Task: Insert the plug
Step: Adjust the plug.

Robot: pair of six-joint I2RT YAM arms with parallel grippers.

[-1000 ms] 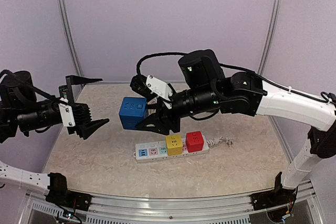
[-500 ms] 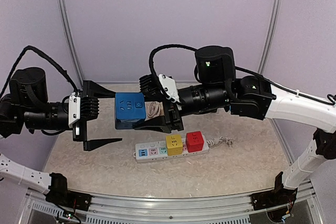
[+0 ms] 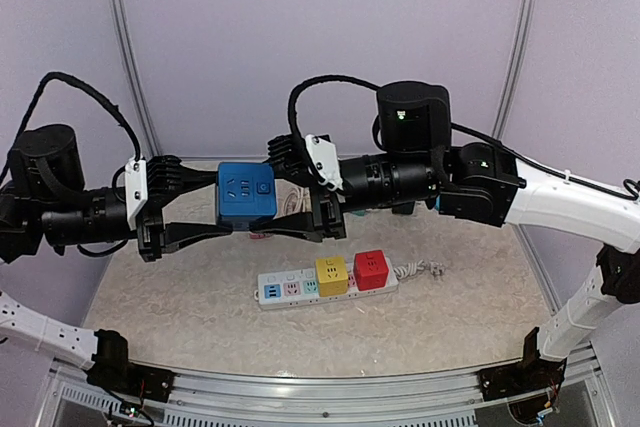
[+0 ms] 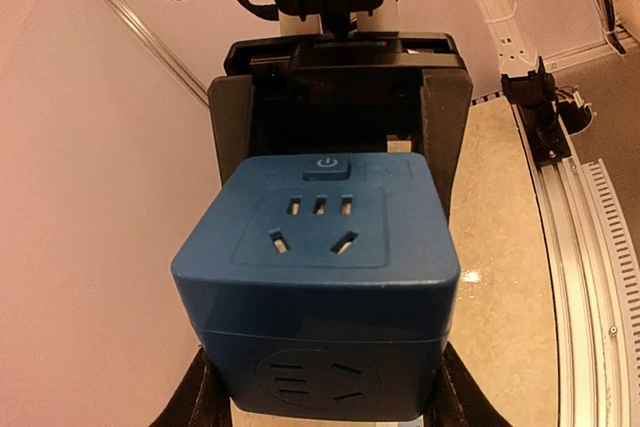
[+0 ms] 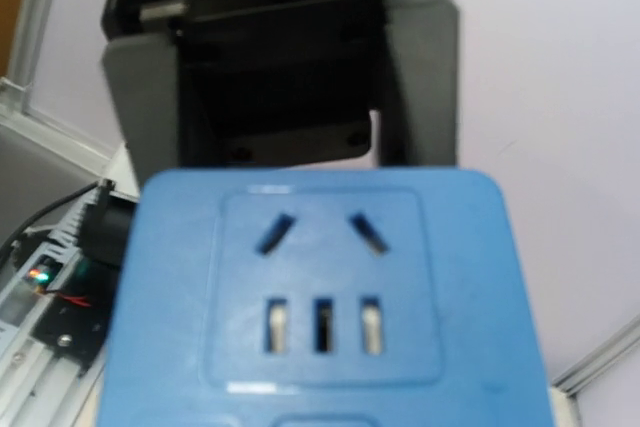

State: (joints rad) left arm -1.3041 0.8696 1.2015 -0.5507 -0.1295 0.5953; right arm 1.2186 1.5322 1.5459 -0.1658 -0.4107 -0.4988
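Since the earlier frame the left gripper [image 3: 228, 205] has moved in and narrowed its wide-open jaws onto the blue cube plug [image 3: 247, 197], with one finger above it and one below. The right gripper [image 3: 285, 202] clamps the same cube from the opposite side. The cube hangs mid-air at frame centre, above the table [image 3: 200, 307]. Lower centre lies the power strip [image 3: 295, 289], which carries a yellow cube [image 3: 332, 275] and a red cube [image 3: 371, 269].

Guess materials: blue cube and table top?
The cube is likely molded plastic with a satin finish: crisp slots, rounded edges, soft sheen. The table looks like stone, semi-gloss: mottled beige veining, small glare spot. It could be laminate.
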